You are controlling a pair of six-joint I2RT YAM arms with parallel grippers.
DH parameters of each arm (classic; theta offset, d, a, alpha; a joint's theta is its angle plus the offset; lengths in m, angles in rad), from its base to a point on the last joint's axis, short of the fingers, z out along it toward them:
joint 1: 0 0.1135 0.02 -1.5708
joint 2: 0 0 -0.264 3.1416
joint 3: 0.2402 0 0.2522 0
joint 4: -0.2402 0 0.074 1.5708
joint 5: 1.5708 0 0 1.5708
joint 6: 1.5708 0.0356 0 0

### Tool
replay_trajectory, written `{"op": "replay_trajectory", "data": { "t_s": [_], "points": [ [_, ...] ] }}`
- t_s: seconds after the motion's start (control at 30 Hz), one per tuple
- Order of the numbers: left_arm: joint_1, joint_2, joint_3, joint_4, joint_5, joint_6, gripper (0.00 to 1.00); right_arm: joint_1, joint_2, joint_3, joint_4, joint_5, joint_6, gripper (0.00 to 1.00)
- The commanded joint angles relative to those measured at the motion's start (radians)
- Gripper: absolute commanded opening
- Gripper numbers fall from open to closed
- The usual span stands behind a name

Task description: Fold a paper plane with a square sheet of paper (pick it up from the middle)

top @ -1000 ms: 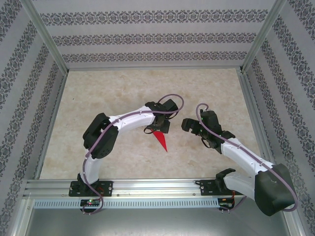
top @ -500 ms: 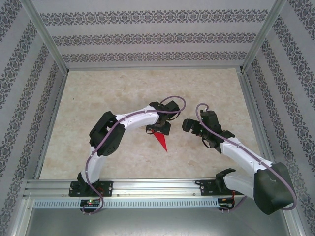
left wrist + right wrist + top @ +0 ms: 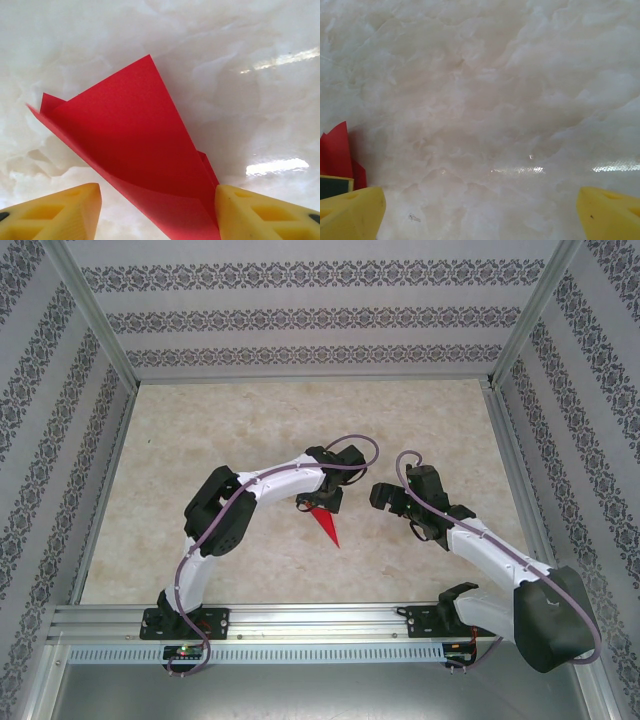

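Fingers [image 3: 260,215] of left hand [image 3: 318,502] stand apart w/ the red paper plane [image 3: 135,135] btwn them on the tabletop [image 3: 250,420], one pad touching its edge, the other clear. Frame cuts off its near part, and from above its far end hides under that hand. Right hand [image 3: 385,495] gapes wide, touching nothing; count: 1 plane, 2 hands.

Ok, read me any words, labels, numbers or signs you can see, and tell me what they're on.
None to read: the red folded paper is blank, the yellow fingers carry no marking, and the patterned walls show ornament, not letters.
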Motion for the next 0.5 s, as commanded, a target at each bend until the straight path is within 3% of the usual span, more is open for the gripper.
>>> {"op": "replay_trajectory", "data": {
  "t_s": [0.0, 0.2, 0.47],
  "points": [
    [-0.004, -0.030, 0.006, -0.042, -0.056, -0.022, 0.58, -0.014, 0.015, 0.004, 0.001, -0.002, -0.007, 0.98],
    [-0.005, -0.052, -0.014, -0.031, -0.058, -0.036, 0.48, -0.014, 0.030, 0.009, 0.002, -0.006, -0.007, 0.98],
    [-0.006, -0.089, -0.047, -0.014, -0.044, -0.060, 0.49, -0.014, 0.057, 0.017, 0.000, -0.010, -0.007, 0.97]
  ]
}}
